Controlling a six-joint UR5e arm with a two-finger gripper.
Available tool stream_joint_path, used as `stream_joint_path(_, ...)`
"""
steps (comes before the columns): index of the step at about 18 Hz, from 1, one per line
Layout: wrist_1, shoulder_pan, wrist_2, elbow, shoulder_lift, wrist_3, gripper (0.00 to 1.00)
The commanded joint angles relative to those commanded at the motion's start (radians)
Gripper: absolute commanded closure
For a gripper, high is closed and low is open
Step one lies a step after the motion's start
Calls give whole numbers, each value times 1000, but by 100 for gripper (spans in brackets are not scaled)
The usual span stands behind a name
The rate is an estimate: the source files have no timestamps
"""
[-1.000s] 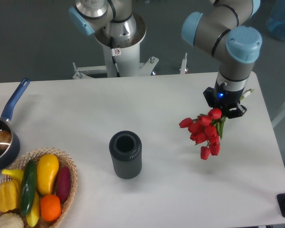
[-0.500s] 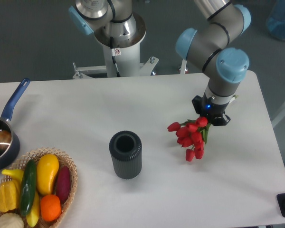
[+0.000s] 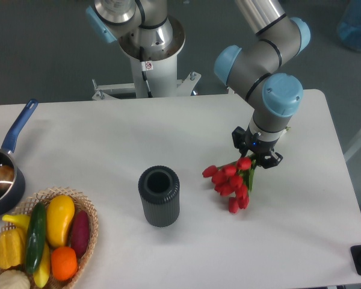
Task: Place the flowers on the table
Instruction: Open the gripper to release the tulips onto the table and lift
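While the pincer (image 3: 256,158) grips the flowers (image 3: 230,180) by their stems, the red buds hang below it toward the table's (image 3: 96,138) front edge, right of centre, long axis steeply tilted, apparently just above the surface.

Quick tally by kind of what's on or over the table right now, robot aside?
Flower bunches: 1, the flowers, held in the pincer
Vases: 1, dark ribbed vase
Pans: 1, blue-handled pan
Baskets: 1, wicker basket of produce
Total: 4, all on or over the table
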Motion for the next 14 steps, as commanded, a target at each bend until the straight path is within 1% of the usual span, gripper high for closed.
stream_joint_path(2, 5, 0, 0, 6, 5, 2, 0)
stream_joint_path(8, 3, 12, 3, 57, 20, 9, 0)
stream_joint_path(11, 6, 15, 0, 71, 23, 86, 0)
stream_joint_path(14, 17, 25, -2, 71, 23, 109, 0)
